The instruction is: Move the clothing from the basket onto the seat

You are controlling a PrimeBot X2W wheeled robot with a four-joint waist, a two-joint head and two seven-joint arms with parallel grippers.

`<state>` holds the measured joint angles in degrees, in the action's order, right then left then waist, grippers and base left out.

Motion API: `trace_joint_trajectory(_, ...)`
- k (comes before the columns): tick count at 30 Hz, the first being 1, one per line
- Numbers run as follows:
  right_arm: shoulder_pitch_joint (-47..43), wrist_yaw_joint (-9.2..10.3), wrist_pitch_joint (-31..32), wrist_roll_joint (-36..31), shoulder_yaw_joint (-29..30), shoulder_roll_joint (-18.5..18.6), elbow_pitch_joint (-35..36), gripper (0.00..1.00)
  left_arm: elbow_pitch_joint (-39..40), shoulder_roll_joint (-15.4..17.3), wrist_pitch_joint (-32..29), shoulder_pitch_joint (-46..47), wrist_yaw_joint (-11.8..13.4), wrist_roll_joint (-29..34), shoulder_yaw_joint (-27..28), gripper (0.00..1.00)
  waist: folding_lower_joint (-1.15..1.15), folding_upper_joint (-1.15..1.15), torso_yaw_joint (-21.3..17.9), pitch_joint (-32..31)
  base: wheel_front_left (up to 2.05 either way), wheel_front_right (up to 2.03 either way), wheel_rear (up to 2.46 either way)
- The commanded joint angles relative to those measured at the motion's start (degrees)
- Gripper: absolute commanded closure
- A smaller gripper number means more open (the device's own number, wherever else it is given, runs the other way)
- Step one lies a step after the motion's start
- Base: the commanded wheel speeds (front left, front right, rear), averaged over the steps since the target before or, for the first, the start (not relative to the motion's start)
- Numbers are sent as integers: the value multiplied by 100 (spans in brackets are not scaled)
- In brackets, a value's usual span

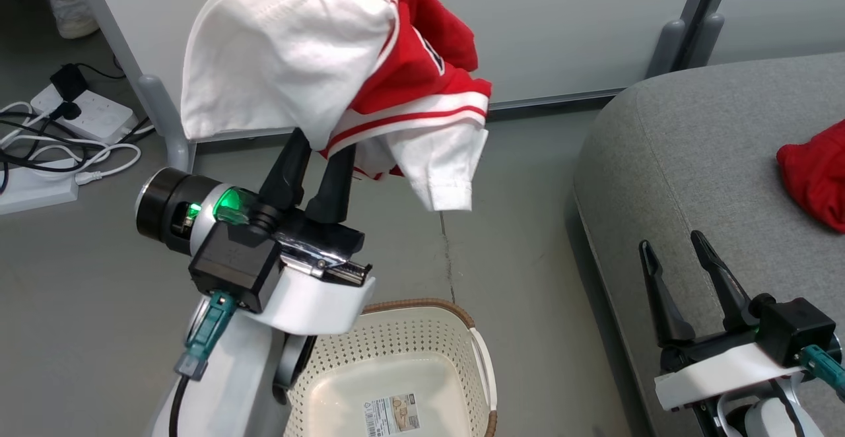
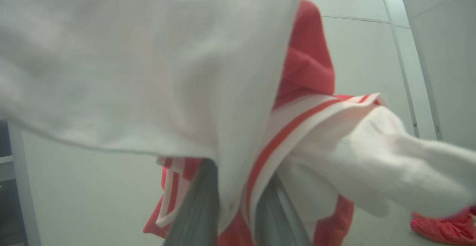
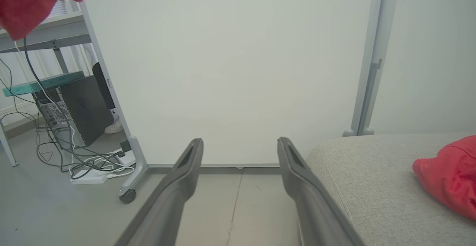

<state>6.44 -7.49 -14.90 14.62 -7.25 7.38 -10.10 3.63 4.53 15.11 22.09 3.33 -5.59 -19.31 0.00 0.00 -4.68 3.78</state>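
My left gripper (image 1: 322,138) is shut on the red-and-white striped garment (image 1: 370,74), holding it high above the basket (image 1: 462,331). The fabric drapes over both fingers, hiding their tips; in the left wrist view the same garment (image 2: 186,71) covers the fingers (image 2: 197,209). The basket stands on the floor below, with a label on its bare bottom. A plain red garment (image 1: 815,173) lies on the grey seat (image 1: 700,160) at the right, also seen as the red garment (image 3: 450,175) on the seat (image 3: 372,186). My right gripper (image 1: 670,244) hangs open at the seat's front edge, with nothing between its fingers (image 3: 186,171).
A pale grey wheeled partition panel (image 1: 561,21) stands behind the basket and seat. A power strip and cables (image 1: 72,127) lie on the floor at the left. A computer tower (image 3: 81,108) and desk frame sit beyond the panel's left end.
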Motion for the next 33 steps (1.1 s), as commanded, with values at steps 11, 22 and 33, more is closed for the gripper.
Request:
trace_joint_trajectory(11, -100, -1, -20, 66, -85, -9, -22, 0, 79, -152, 6, -445, -535, -143, -799, 100, 0, 0, -25, -123, 0, 0, 0)
trace_joint_trajectory(22, -17, -1, -20, 97, -116, 32, 28, 0, -63, -156, 6, -339, -441, -276, -1042, 100, 0, 0, -81, -49, 0, 0, 0)
trace_joint_trajectory(33, -12, -1, -20, 78, -132, 32, 66, 0, -127, -156, 6, -346, -484, -233, -956, 100, 0, 0, -97, -53, 0, 0, 0)
